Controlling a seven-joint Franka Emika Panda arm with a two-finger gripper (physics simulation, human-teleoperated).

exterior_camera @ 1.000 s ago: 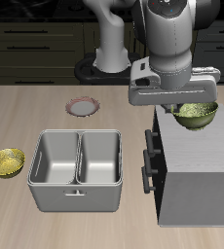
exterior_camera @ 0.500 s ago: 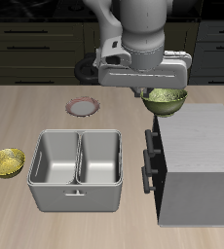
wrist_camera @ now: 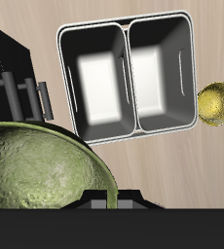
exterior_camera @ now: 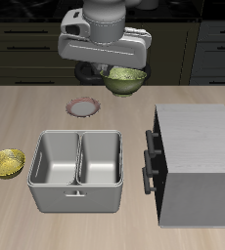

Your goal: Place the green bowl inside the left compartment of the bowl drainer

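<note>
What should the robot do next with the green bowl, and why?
Probably carry the green bowl forward and across until it hangs over a well of the drainer, then lower it. The gripper holds the bowl high in the air, behind the drainer, and both wells look empty.

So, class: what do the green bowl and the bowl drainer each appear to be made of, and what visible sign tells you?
The green bowl: looks like glazed ceramic or glossy plastic, with shiny olive skin and yellowish sheen; a render leaves it open. The bowl drainer: looks like brushed grey metal, with bright reflections on its well floors in the wrist view.
</note>
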